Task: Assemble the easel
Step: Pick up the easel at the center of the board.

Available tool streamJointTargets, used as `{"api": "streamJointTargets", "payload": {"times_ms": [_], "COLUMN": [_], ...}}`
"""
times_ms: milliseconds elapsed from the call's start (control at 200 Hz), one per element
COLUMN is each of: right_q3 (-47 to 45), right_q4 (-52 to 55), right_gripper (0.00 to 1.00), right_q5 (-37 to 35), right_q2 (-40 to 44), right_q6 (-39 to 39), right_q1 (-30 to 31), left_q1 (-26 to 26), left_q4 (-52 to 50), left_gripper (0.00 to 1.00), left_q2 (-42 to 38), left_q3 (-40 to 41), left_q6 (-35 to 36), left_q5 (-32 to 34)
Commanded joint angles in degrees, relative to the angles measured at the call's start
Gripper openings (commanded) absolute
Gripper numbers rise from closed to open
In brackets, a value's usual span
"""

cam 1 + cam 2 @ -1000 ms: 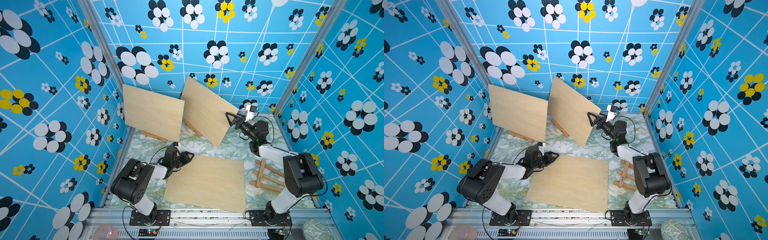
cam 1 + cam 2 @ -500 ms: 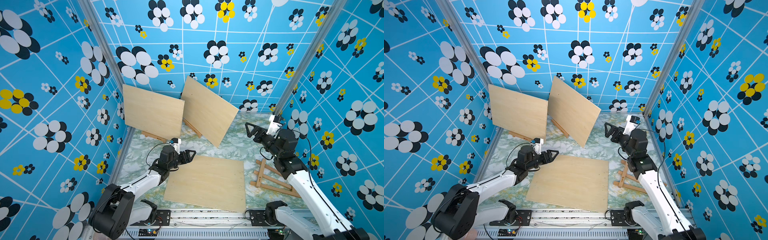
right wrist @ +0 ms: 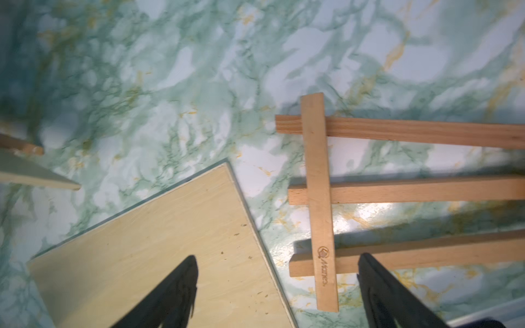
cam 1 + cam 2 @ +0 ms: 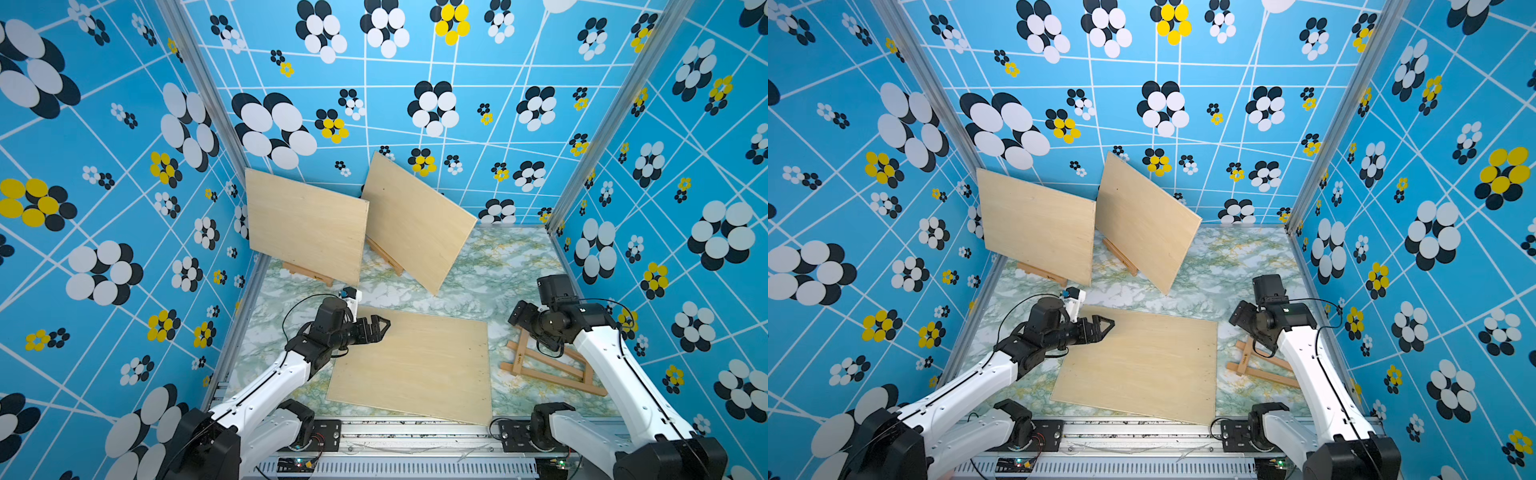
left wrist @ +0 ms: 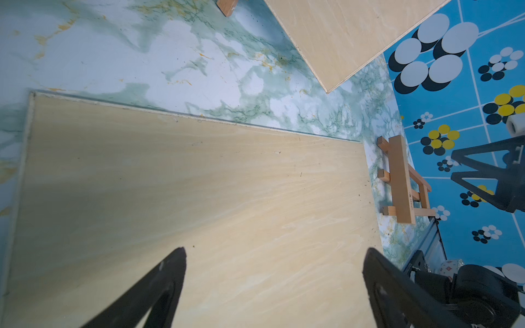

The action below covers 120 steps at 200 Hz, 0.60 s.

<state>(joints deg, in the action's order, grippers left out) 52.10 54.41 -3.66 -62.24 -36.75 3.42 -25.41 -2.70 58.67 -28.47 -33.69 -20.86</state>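
Left gripper point(image 5: 274, 252): my jaws are wide apart with nothing between them. It hangs over the far-left corner of the flat board point(image 4: 415, 365), gripping nothing; whether a fingertip touches the wood I can't tell.

Right gripper point(image 3: 278, 257): jaws also spread wide and empty, pointing down. One of its fingers point(image 3: 176, 286) sits over the flat board's far-right corner and the other sits over the loose easel point(image 3: 321, 198).

The loose easel lies flat on the surface point(image 4: 498, 266) at the near right, just right of the flat board with a narrow strip of marble between them. Three long wooden rails run under one cross bar with a stamped logo. It shows in both top views point(image 4: 548, 370) point(image 4: 1262, 374), partly under my right arm.

The flat board lies face up at near centre, slightly skewed.

Far side: the left standing board point(image 4: 305, 226) is propped on a small easel point(image 4: 309, 274) by the left wall. The right standing board point(image 4: 415, 224) is tilted on another small easel point(image 4: 384, 257) beside it, their top corners close together. Both are well apart from my jaws.
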Motion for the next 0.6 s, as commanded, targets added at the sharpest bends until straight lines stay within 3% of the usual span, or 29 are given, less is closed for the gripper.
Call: {"api": "streamJointTargets", "payload": {"times_ms": [0, 410, 595], "right_q3": [-0.68, -3.76, -2.4], "right_q4": [4.7, -3.86, -3.73], "right_gripper": [0.83, 0.7, 0.46], "right_q5": [-2.06, -3.44, -3.93], "right_q2": [-3.35, -15.61, -19.42], "right_q6": [2.59, 5.51, 7.77], "right_q1": [-0.91, -1.04, -1.04], "left_q1": [-1.23, -2.55, -2.49], "left_q4": [-4.07, -5.21, -5.13], "left_gripper": [0.99, 0.99, 0.99], "left_q2": [-0.71, -3.19, -3.97], "left_q3": [-3.02, -2.05, -2.06], "left_q6": [2.9, 3.98, 3.29], "left_q5": [-0.08, 1.01, 1.52]}}
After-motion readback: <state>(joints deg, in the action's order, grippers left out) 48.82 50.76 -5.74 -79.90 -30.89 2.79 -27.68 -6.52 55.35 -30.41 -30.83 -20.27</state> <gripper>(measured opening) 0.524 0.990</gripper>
